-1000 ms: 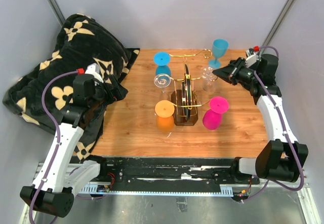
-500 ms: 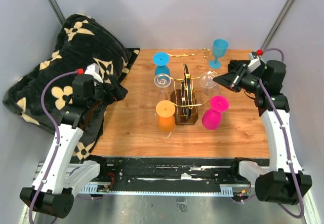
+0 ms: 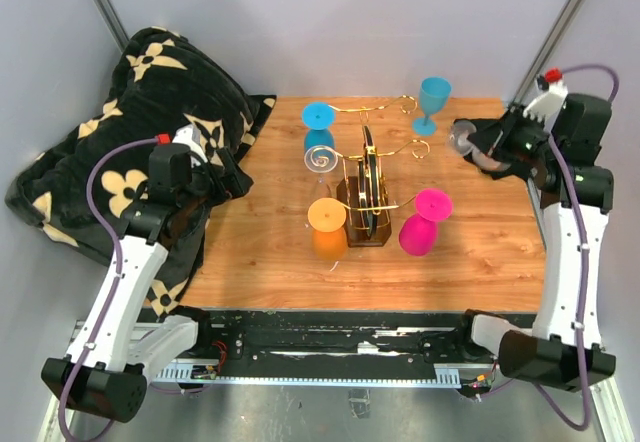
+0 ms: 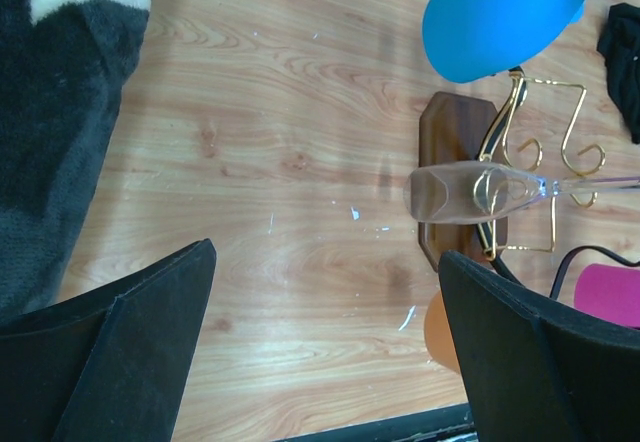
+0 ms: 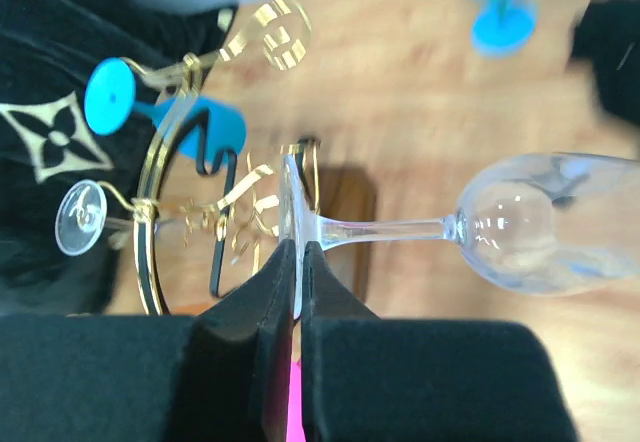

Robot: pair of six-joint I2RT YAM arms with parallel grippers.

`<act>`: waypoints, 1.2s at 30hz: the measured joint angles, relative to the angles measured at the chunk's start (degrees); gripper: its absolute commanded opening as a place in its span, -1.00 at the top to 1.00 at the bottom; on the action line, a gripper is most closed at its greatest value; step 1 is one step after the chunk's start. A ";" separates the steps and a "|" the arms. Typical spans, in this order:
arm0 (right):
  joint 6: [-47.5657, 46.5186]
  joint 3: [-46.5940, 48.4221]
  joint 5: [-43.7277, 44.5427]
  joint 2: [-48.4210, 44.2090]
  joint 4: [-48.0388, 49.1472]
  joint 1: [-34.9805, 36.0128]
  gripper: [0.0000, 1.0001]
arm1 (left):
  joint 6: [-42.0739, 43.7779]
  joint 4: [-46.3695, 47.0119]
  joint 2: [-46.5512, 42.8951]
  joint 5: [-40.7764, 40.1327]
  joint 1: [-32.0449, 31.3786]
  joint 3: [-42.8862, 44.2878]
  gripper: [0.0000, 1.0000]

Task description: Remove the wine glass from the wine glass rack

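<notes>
right pincer (image 5: 300, 267) clamped on wine glass (image 5: 528, 224) foot, off rack (image 3: 365, 202) | left pincer (image 4: 328, 347) wide

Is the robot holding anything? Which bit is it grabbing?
Yes. The right pincer holds a clear wine glass, pinching the edge of its flat round foot. The left pincer is open and holds nothing.

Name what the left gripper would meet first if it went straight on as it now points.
Probably the bare table top: the left gripper aims down at wood, with the wine glass rack and its hanging clear glass off to one side.
</notes>
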 measured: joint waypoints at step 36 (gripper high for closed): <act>-100.17 -7.28 69.07 15.50 39.30 91.23 0.99 | 6.71 2.80 8.28 6.95 0.00 28.37 -0.99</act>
